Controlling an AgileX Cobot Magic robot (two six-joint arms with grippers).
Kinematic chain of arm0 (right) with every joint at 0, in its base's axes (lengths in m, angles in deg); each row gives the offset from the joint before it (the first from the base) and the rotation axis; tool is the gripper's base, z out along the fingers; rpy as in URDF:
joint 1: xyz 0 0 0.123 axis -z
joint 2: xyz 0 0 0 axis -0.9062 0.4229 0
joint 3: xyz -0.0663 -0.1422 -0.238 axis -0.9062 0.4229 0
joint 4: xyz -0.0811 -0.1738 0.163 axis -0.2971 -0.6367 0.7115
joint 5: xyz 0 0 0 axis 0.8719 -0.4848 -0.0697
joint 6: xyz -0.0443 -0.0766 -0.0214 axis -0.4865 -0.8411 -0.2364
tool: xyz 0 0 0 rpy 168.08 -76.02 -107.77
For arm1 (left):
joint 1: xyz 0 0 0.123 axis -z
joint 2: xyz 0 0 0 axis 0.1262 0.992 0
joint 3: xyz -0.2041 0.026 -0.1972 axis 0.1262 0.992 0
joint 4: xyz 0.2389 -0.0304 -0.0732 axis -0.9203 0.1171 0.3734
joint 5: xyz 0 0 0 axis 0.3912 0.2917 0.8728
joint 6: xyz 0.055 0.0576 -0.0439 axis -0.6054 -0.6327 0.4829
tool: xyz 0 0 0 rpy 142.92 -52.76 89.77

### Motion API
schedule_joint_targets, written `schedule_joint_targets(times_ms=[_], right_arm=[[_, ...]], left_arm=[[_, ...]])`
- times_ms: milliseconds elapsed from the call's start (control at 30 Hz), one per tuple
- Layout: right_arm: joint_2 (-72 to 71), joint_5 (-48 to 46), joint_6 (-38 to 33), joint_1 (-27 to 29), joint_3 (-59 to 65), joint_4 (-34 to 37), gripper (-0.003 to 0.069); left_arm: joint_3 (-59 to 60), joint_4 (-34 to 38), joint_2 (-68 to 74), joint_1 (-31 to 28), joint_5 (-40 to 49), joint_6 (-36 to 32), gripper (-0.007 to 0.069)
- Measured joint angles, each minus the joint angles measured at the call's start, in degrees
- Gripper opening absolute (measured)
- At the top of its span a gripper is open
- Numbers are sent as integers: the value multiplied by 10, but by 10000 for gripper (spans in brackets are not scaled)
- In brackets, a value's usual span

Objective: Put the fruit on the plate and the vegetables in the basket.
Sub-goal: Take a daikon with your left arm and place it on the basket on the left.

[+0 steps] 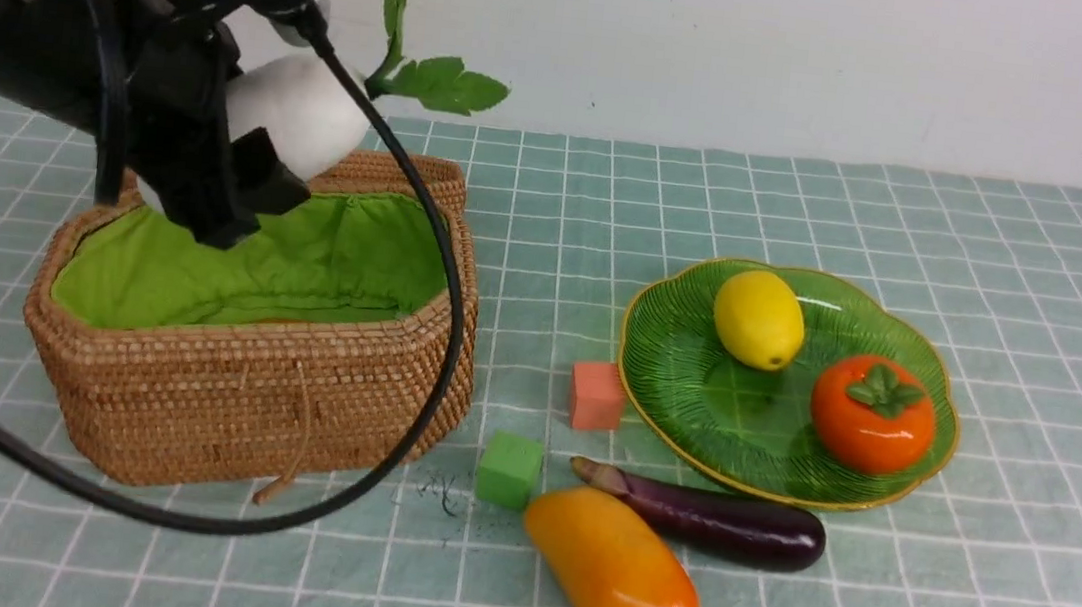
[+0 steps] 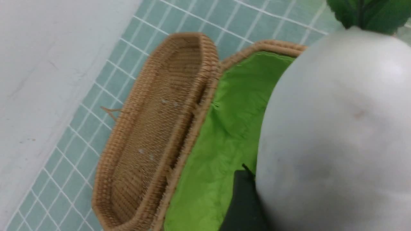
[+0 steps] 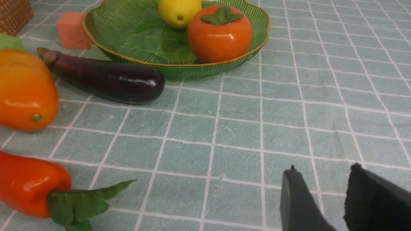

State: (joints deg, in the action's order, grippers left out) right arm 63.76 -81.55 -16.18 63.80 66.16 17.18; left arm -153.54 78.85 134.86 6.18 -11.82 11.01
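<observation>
Left tool (image 1: 235, 201) pinches radish (image 1: 304, 118) over basket (image 1: 239, 403), toward its 11 o'clock. Right tool (image 3: 324, 179): spread, empty, over worktop (image 3: 224, 154). Eggplant (image 1: 719, 523) lies at 6 o'clock of plate (image 1: 692, 400).

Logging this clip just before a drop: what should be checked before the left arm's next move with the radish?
1. Grip: ok. The left gripper has its fingers clamped on the radish, leaves pointing up.
2. Position: ok, it seems. The radish hangs over the rear of the basket, with green lining below it.
3. Lid: ok, folded back and off the opening.
4. Room inside: cannot tell. The near wall hides the basket's bottom.
5. Right gripper: ok. It is open, empty, low over the tablecloth and far from the basket.
6. Cable: not ok. It drapes across the basket's front.
</observation>
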Motion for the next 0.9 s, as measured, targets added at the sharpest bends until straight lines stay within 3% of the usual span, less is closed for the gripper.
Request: schedule_joint_targets(times_ms=[200, 433, 633, 900], right_arm=[[0, 0, 0, 0, 0, 0, 242], [0, 0, 0, 0, 0, 0, 242], [0, 0, 0, 0, 0, 0, 242], [0, 0, 0, 0, 0, 0, 242]], left_arm=[[0, -4, 77, -1, -23, 11, 505], [0, -45, 136, -1, -25, 92, 507], [0, -75, 137, -1, -9, 152, 659], [-2, -87, 115, -1, 32, 167, 668]])
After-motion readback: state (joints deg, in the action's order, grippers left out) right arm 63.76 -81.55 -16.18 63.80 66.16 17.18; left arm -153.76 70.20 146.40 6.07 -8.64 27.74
